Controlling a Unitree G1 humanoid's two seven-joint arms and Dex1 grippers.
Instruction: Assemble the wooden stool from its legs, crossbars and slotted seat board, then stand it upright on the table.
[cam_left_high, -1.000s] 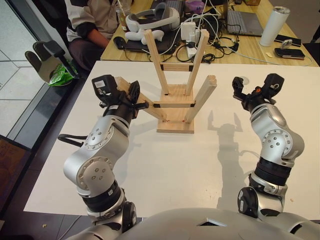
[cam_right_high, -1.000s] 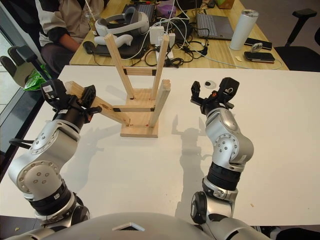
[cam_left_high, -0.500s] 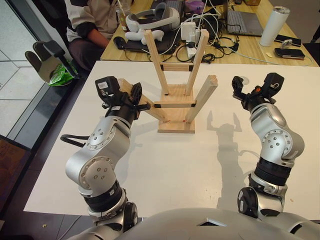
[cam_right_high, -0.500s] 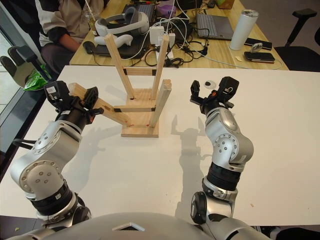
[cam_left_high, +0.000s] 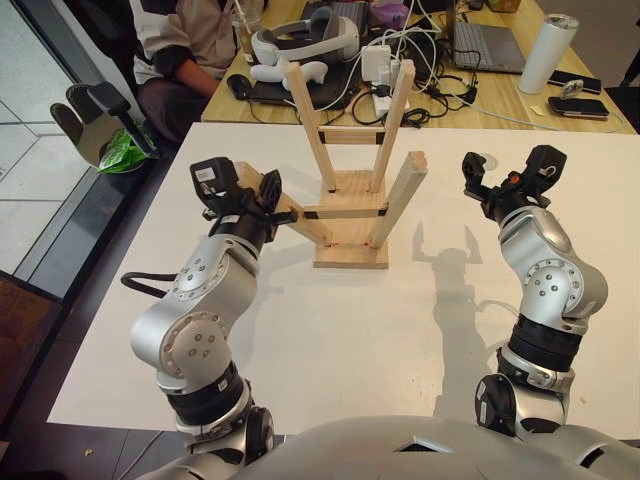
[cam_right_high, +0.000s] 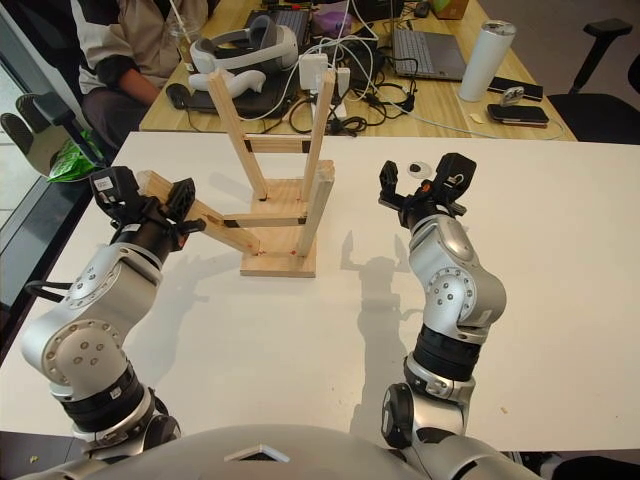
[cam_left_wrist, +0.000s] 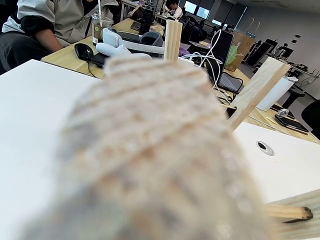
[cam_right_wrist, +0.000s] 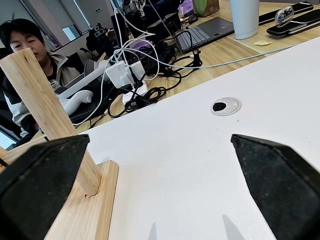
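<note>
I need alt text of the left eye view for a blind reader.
An upside-down wooden stool rests on its seat on a white table. The left pincer grips one outward-leaning leg; the right pincer is open, apart from the stool.

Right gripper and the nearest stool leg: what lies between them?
Nothing: the table is bare between the right gripper and that stool leg, as the left eye view shows.

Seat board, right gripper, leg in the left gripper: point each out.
seat board (cam_left_high: 350, 256), left eye view, bare edge nearest the robot.
right gripper (cam_left_high: 507, 168), left eye view, midway between its open fingertips.
held leg (cam_left_high: 297, 213), left eye view, bare shaft near the board.
</note>
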